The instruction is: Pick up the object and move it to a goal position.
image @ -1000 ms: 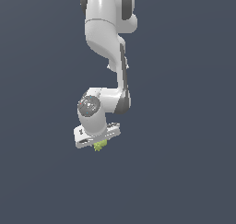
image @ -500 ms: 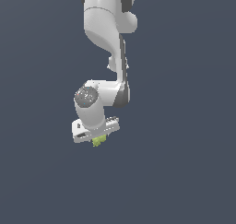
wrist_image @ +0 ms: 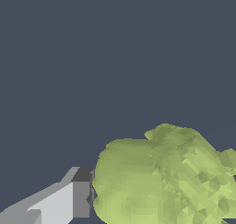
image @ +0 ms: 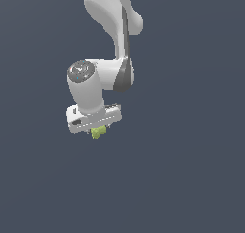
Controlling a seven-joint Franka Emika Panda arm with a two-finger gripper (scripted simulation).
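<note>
**Yellow-green clump held under the white gripper**

In the exterior view the white arm (image: 112, 45) comes down from the top edge of the picture and bends toward the exterior view's left. At its end sits the wide white gripper (image: 99, 128), with its flat bar tilted a little, the end on the exterior view's right being higher than the other end.

The object (image: 98, 132) is a small lumpy yellow-green clump. It hangs directly under the middle of the gripper bar and touches it. It is much narrower than the bar. Only its lower part shows below the bar, so from this view I cannot tell its long axis or which way it points.

In the wrist view the object (wrist_image: 166, 177) fills a large part of the picture. Its surface is bumpy, like broccoli. Here it looks wider than tall, so its long axis seems to lie along the line of the fingers, but one end is cut by the picture edge and I cannot tell its full shape. One grey finger (wrist_image: 64, 201) presses against the side of the clump. The other finger is not visible. The jaws are wide apart around the clump and hold it.

The background is plain dark grey-blue in both views
</note>
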